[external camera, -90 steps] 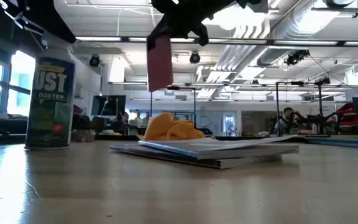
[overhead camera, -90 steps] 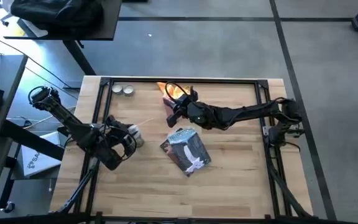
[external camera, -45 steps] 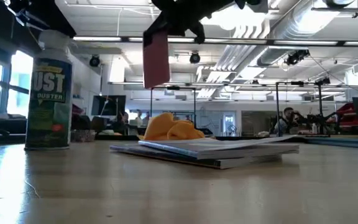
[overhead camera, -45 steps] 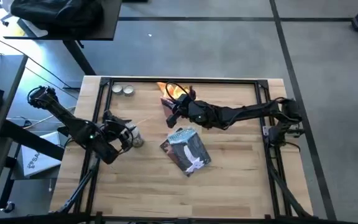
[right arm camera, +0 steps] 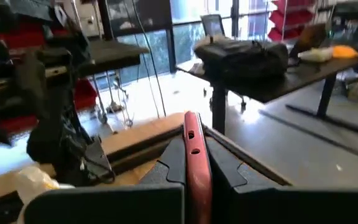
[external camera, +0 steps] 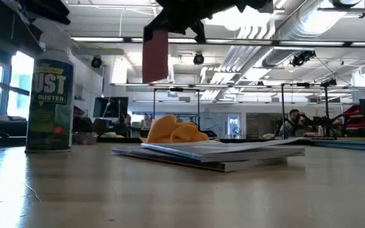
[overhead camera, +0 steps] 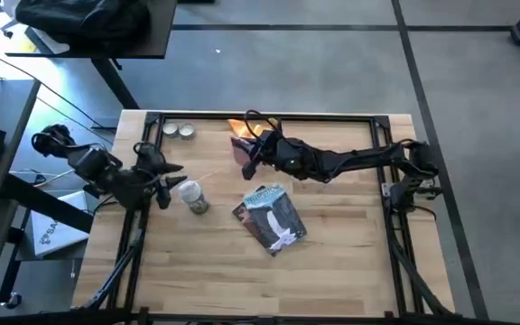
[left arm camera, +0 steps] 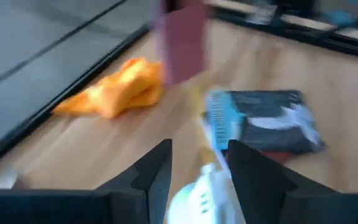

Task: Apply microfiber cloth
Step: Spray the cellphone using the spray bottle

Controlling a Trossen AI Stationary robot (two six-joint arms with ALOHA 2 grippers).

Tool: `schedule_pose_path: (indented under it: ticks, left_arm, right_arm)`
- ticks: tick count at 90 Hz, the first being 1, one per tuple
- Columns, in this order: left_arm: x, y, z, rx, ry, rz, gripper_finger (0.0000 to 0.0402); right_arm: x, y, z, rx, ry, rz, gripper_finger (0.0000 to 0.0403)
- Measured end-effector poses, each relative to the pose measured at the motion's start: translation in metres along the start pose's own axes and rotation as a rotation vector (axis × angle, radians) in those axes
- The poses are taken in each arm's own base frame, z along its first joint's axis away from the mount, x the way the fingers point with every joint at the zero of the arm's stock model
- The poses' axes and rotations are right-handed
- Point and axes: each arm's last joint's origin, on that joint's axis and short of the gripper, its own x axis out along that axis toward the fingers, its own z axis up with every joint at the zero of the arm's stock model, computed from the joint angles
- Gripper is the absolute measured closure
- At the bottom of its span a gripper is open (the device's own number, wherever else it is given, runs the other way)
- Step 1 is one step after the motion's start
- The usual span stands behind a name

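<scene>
Microfiber cloth (overhead camera: 246,128) lying at the table's far edge in the high view, right gripper (overhead camera: 247,155) hovering just beside it, left gripper (overhead camera: 171,173) near a duster can (overhead camera: 195,197). Low view: cloth sitting behind a packet (external camera: 214,154). Left wrist: fingers spread, gripping nothing. Right wrist: jaws clamping a thin red phone (right arm camera: 196,163).

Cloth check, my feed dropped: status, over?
Right gripper shut on red phone, airborne. Left gripper open beside duster can. Microfiber cloth untouched behind packet.

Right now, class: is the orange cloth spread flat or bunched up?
Bunched up. The microfiber cloth sits as a rumpled mound on the table in the low view, with folds visible.
</scene>
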Motion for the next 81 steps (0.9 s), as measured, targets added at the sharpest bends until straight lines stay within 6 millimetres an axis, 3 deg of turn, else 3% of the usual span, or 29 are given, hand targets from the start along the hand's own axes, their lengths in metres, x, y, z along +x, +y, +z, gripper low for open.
schedule_pose_path:
  ticks: [15,26,40,63,81]
  left_arm:
    - [0.010,0.001,0.014,0.207,-0.022,-0.127,0.0311]
    - [0.020,0.013,0.017,0.255,0.018,-0.099,0.0348]
    - [0.030,0.021,0.027,0.313,0.037,-0.185,0.0395]
    - [0.045,0.029,0.044,0.438,0.270,-0.188,0.0401]
    - [0.063,0.027,0.054,0.460,0.470,-0.162,0.0401]
  right_arm:
    - [0.004,-0.007,0.000,-0.002,0.013,0.058,0.0402]
    - [0.007,-0.013,0.000,-0.021,0.028,0.081,0.0402]
    - [0.010,-0.019,0.001,-0.083,0.026,0.111,0.0402]
    - [0.017,-0.039,0.002,-0.093,0.043,0.082,0.0402]
    - [0.018,-0.042,-0.001,-0.120,0.075,0.100,0.0402]
